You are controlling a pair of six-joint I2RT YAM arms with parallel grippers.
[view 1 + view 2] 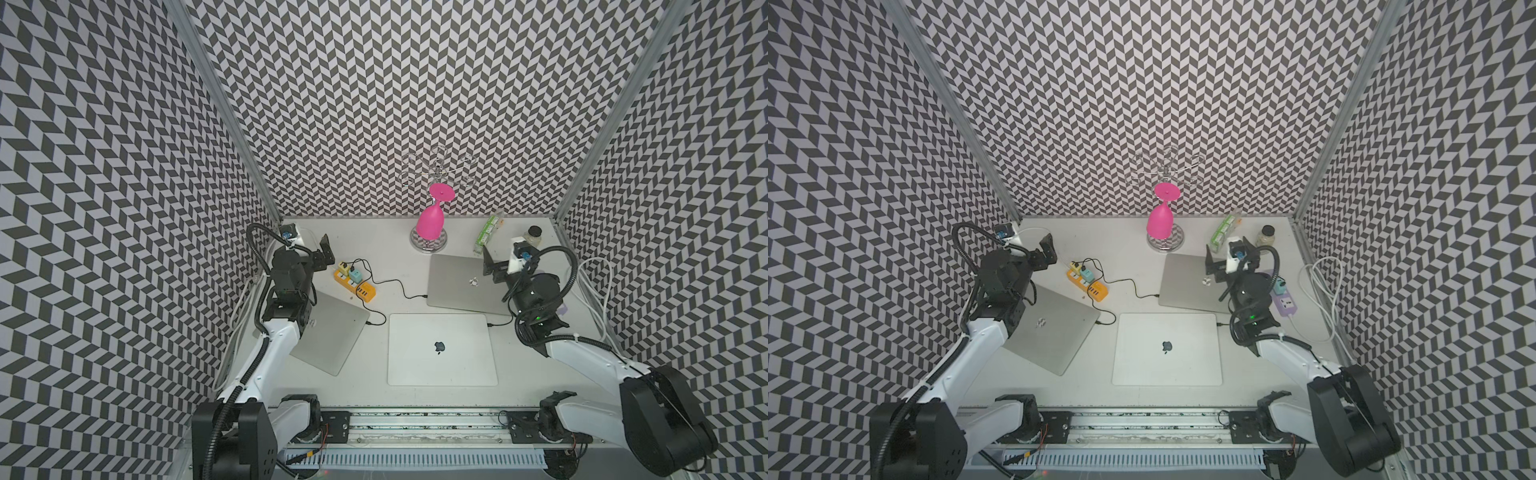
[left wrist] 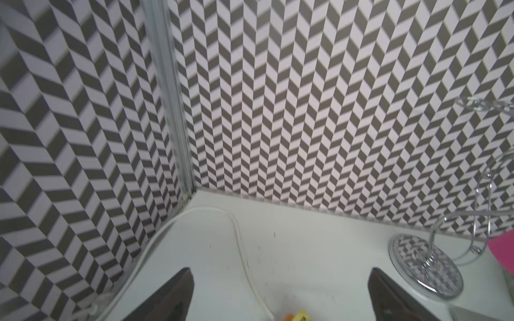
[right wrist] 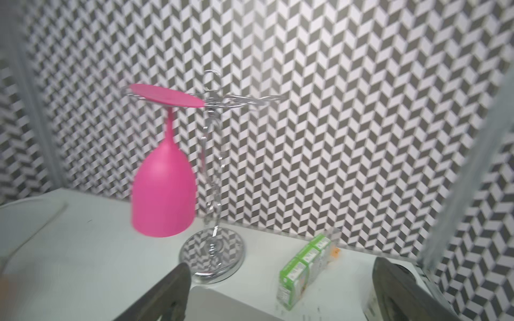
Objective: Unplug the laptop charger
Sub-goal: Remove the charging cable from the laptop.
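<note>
Left gripper (image 1: 325,251) hung with jaws wide apart, empty, just beside the orange power strip (image 1: 355,283). Its wrist view caught only the strip's end, low between the fingers. Right gripper (image 1: 489,262) was also spread wide, holding nothing, over the back laptop (image 1: 457,286). Teal charger (image 1: 355,274) and yellow charger (image 1: 343,268) sat plugged upright in the strip. Black cables (image 1: 409,296) ran to the back laptop and the left laptop (image 1: 328,332). Left arm likely sat there for easy reach to those plugs. Centre laptop (image 1: 440,349) had its own cable leading toward a purple strip (image 1: 1284,302). Nothing unplugged yet.
</note>
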